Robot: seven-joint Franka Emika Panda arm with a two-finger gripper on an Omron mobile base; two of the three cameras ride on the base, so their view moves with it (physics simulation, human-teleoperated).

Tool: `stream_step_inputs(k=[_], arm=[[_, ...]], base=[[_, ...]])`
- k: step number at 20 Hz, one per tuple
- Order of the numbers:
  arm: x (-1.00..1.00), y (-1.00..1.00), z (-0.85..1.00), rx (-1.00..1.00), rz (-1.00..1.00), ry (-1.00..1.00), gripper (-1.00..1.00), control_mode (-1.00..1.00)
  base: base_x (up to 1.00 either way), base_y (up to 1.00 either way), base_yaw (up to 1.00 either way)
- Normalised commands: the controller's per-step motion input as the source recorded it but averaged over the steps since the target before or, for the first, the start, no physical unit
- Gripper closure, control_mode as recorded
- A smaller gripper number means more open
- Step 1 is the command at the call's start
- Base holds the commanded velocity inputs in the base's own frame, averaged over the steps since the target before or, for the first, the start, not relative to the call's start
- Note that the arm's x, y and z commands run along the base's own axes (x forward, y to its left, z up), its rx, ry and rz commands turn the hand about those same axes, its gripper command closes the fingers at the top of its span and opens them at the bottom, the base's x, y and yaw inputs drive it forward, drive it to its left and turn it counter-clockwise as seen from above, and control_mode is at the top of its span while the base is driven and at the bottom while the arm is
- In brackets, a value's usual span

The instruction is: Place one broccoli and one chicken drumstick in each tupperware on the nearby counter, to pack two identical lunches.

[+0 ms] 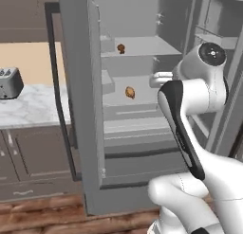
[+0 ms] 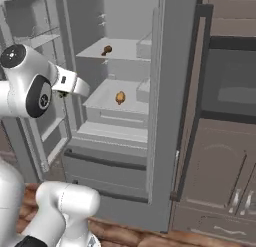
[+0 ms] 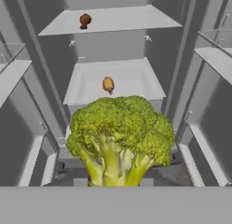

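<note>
A big green broccoli (image 3: 120, 132) sits right in front of the hand camera. My gripper (image 3: 113, 181) is shut on its stem, and the floret hides the fingertips. It hangs in front of the open fridge. One dark brown chicken drumstick (image 3: 84, 21) (image 1: 121, 49) (image 2: 106, 50) lies on the upper shelf. A golden-orange chicken drumstick (image 3: 108, 84) (image 1: 129, 92) (image 2: 120, 97) lies on the shelf below, straight ahead of the hand. The white marble counter (image 1: 33, 107) runs to the left of the fridge. The tupperware is out of view.
The fridge doors (image 1: 80, 100) (image 2: 175, 106) stand open on both sides of the arm. A silver toaster (image 1: 9, 82) stands on the counter. A dark built-in oven (image 2: 230, 91) and brown cabinets (image 2: 220, 176) are to the right. Door shelves (image 3: 217, 60) flank the hand.
</note>
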Motion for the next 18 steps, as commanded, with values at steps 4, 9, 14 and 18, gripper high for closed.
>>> stream_step_inputs(k=[4,9,14,18], arm=[[0.0,0.0,0.0,0.0,0.0,0.0,1.0,1.0],[0.0,0.0,0.0,0.0,0.0,0.0,1.0,1.0],[0.0,0.0,0.0,0.0,0.0,0.0,1.0,1.0],[0.0,0.0,0.0,0.0,0.0,0.0,1.0,1.0]], base=[[-1.0,0.02,0.0],[-0.99,0.21,0.0],[-0.64,0.72,0.0],[-0.15,1.0,0.0]])
